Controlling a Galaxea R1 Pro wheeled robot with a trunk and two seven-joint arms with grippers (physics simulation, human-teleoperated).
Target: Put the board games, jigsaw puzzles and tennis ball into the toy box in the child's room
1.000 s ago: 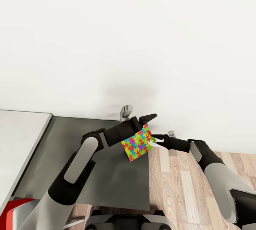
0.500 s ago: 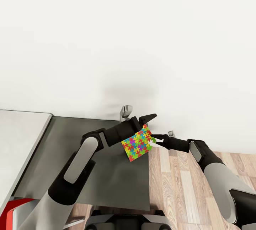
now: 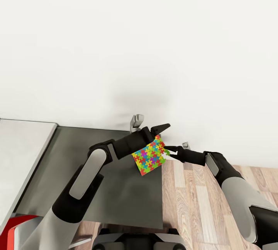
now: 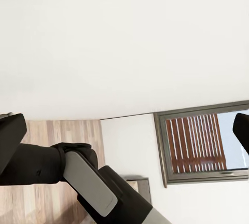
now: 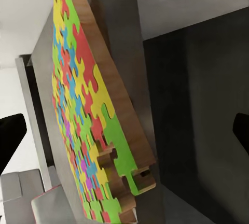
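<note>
Multicoloured jigsaw puzzle, between both claws

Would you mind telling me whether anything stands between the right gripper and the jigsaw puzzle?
Nothing visible does. The right gripper is open right at the edge of the jigsaw puzzle, which hangs over the dark cabinet top by the left gripper.

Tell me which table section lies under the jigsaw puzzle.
The dark grey cabinet section: the jigsaw puzzle hangs over its edge by the wood floor. The pale desk top lies far left.
</note>
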